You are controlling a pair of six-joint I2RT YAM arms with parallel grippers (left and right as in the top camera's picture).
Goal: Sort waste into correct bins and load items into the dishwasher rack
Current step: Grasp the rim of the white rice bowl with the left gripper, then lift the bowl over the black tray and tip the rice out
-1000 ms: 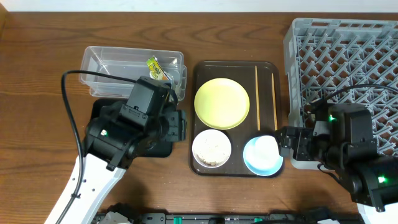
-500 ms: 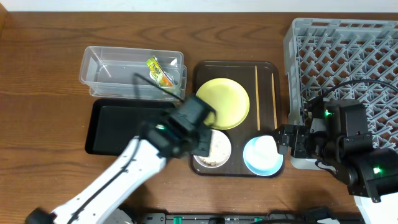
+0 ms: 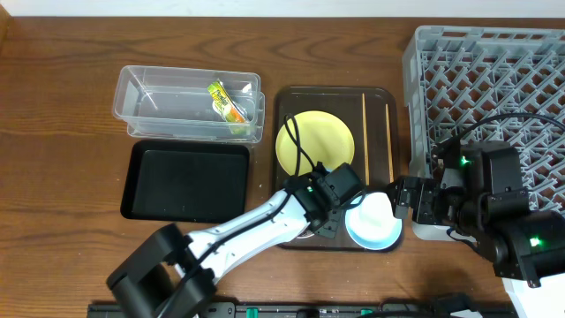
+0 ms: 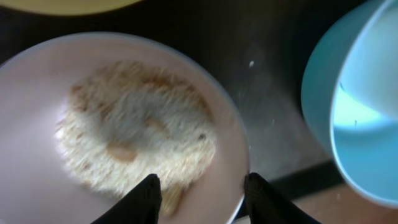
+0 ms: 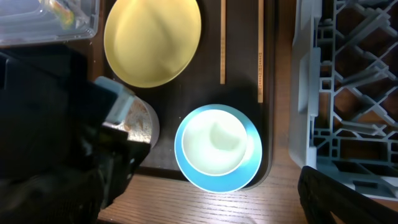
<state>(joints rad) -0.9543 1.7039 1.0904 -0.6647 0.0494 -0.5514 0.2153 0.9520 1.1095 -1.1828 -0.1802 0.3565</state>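
Observation:
My left gripper (image 4: 202, 200) hangs low over the white bowl (image 4: 37, 124), which holds rice (image 4: 137, 137). It is open, one finger inside the bowl's near rim and the other just outside it. From overhead the left gripper (image 3: 320, 221) hides most of that bowl. Beside it a white cup (image 3: 375, 212) sits in the light blue bowl (image 3: 356, 234). The yellow plate (image 3: 315, 146) and two chopsticks (image 3: 365, 128) lie on the brown tray (image 3: 335, 91). My right gripper (image 3: 408, 201) stands open and empty beside the blue bowl, against the grey rack (image 3: 494, 79).
The clear tub (image 3: 168, 106) at the back left holds the green-and-orange wrapper (image 3: 226, 102). The black tray (image 3: 185, 181) lies in front of it. The rack's front left corner (image 5: 311, 124) is close to the right gripper. My left arm stretches across the table's front.
My left arm has swung right from above the black tray to the white bowl, and its jaws have narrowed. The right arm has barely moved.

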